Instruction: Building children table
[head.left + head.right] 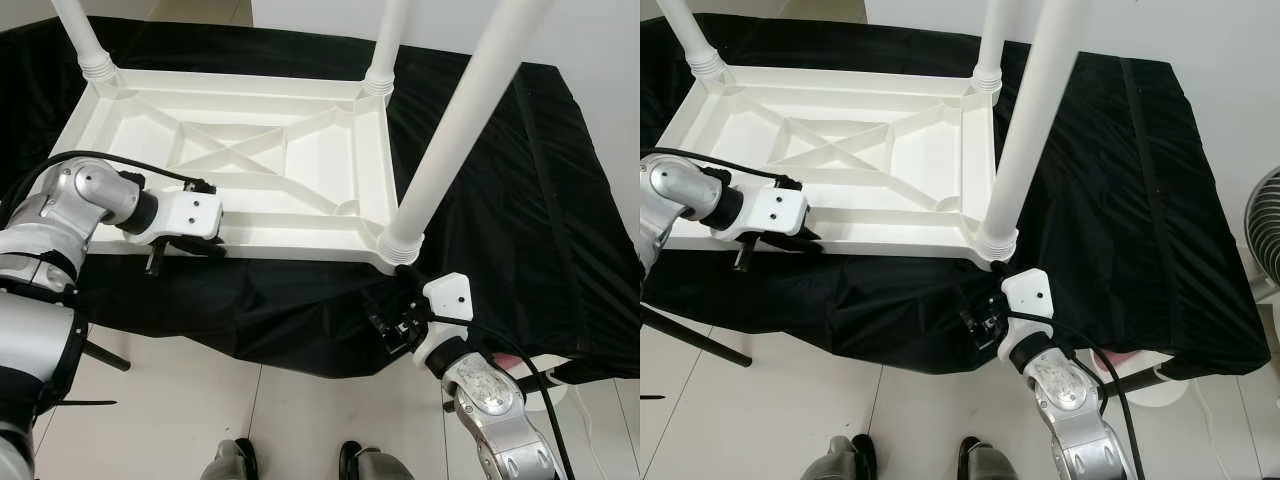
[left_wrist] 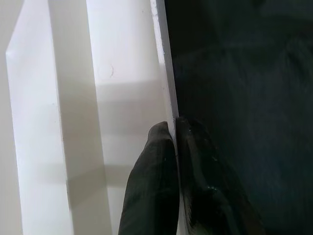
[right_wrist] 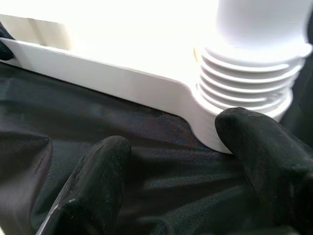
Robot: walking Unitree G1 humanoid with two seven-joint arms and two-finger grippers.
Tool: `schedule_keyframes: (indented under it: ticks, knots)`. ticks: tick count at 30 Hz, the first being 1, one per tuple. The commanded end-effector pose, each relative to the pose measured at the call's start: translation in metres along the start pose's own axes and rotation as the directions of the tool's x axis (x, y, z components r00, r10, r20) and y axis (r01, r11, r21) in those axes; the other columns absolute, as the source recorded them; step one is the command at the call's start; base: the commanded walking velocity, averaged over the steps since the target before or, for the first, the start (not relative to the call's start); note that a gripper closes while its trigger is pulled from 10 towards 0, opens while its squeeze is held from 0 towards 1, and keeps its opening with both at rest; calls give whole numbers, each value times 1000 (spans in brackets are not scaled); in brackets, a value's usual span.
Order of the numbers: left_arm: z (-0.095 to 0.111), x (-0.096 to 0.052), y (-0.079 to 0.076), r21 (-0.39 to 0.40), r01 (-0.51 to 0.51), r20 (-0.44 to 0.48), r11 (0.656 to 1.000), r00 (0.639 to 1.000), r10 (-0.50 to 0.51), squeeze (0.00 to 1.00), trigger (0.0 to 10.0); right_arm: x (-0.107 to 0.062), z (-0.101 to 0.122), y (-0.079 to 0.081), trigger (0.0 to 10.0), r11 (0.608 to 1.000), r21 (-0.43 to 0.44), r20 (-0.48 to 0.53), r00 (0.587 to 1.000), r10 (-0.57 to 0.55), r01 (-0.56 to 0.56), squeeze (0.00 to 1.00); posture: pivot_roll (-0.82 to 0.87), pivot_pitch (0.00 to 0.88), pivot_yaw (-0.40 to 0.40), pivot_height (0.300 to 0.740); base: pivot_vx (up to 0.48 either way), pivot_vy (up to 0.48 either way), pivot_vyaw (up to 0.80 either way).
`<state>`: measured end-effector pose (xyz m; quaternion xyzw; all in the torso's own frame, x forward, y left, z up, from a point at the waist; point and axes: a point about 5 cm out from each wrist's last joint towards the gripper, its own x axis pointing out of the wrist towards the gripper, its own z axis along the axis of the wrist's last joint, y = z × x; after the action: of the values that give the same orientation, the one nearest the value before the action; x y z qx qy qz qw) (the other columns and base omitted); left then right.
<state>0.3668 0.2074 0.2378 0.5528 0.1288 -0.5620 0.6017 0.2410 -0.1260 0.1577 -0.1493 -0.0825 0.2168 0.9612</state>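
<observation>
A white children's table top [image 1: 230, 160] lies upside down on a black cloth [image 1: 520, 200]. Three white legs stand screwed in: the near-right leg [image 1: 460, 130], the far-right leg [image 1: 388, 40] and the far-left leg [image 1: 80, 35]. My left gripper [image 1: 200, 248] is at the near-left rim, its fingers [image 2: 151, 166] pinched on the thin rim edge [image 2: 164, 58]. My right gripper [image 1: 395, 325] hovers low at the near-right corner, open. One of its fingers [image 3: 259, 147] touches the corner just under the leg's ribbed collar [image 3: 244, 83]; the other rests over the cloth.
The cloth-covered work surface ends close in front of me, with tiled floor [image 1: 200, 400] and my feet [image 1: 230, 462] below. A fan [image 1: 1265, 230] stands at the right. A black stand leg [image 1: 690, 340] slants across the floor at the left.
</observation>
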Motion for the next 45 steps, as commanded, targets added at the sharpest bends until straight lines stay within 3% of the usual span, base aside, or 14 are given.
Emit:
schedule_keyframes:
  ticks: [1, 5, 6, 8, 9, 11, 13, 14, 18, 21, 24, 27, 41, 45]
  knots:
    - [-20, -5, -13, -31, 9, -109, 999, 994, -12, 0, 0, -2, -1, -4, 10000, 1000, -12, -6, 1000, -13, 13, 0, -104, 209, 26, 740, 0, 0, 0]
    - [-23, -3, -14, -49, -34, -119, 998, 992, 28, 0, 0, -2, -1, -3, 10000, 1000, -13, -6, 1000, -9, 9, 0, -103, 210, 25, 740, 0, 0, 0]
    - [-23, -2, -12, -49, -73, -126, 996, 990, 67, 0, 10000, -2, -1, -3, 10000, 1000, -13, -6, 1000, -7, 7, 0, -108, 208, 24, 740, 0, 0, 0]
    - [-23, -2, -12, -49, -73, -126, 996, 990, 67, 0, 10000, -2, -1, -3, 10000, 1000, -13, -6, 1000, -7, 7, 0, -108, 208, 24, 740, 0, 0, 0]
    - [-22, -2, -10, -65, -105, -105, 992, 990, 98, 890, 10000, -3, -1, -2, 10000, 1000, -15, -6, 1000, -5, 5, 0, -108, 208, 24, 740, 0, 0, 0]
    - [-19, -2, -7, -103, -129, -59, 986, 991, 123, 1000, 10000, -3, -2, -3, 10000, 1000, -16, -7, 1000, -7, 7, 0, -112, 207, 26, 740, 0, 0, 0]
    - [-13, -3, -1, -138, -176, 10, 975, 984, 179, 1000, 10000, -4, -2, -3, 10000, 1000, -17, -9, 1000, -10, 10, 0, -108, 205, 28, 740, 0, 0, 0]
    - [0, -5, 11, -233, -245, 166, 941, 944, 287, 0, 10000, -3, -2, -3, 10000, 1000, -15, -8, 1000, -16, 16, 0, -102, 198, 30, 740, 0, 0, 0]
    - [9, -5, 20, -298, -306, 252, 904, 889, 383, 0, 10000, -2, -2, -2, 10000, 1000, -10, -3, 1000, -24, 24, 0, -98, 198, 34, 740, 0, 0, 0]
    - [25, -3, 38, -430, -422, 325, 798, 752, 573, 1000, 10000, 0, 1, 0, 10000, 999, -6, 10, 999, -33, 33, 0, -96, 190, 42, 740, 0, 0, 0]
    - [28, -4, 41, -446, -448, 327, 775, 725, 607, 1000, 10000, 1, 1, 1, 10000, 999, -5, 13, 999, -35, 35, 0, -97, 190, 43, 740, 0, 0, 0]
    - [38, -3, 45, -499, -469, 353, 729, 658, 665, 0, 10000, 0, 2, 1, 10000, 999, -6, 17, 999, -48, 48, 0, -100, 185, 51, 740, 0, 0, 0]
    - [83, 20, -43, -581, 16, 664, 814, 588, 462, 0, 10000, 6, 6, -2, 10000, 997, -6, 37, 996, -79, 79, 0, -94, 134, 38, 740, 0, 0, 0]
    - [54, 29, -22, -735, -365, 321, 571, 555, 767, 0, 10000, 11, 7, -3, 10000, 997, -8, 49, 996, -75, 76, 0, -89, 125, 37, 740, 0, 0, 0]
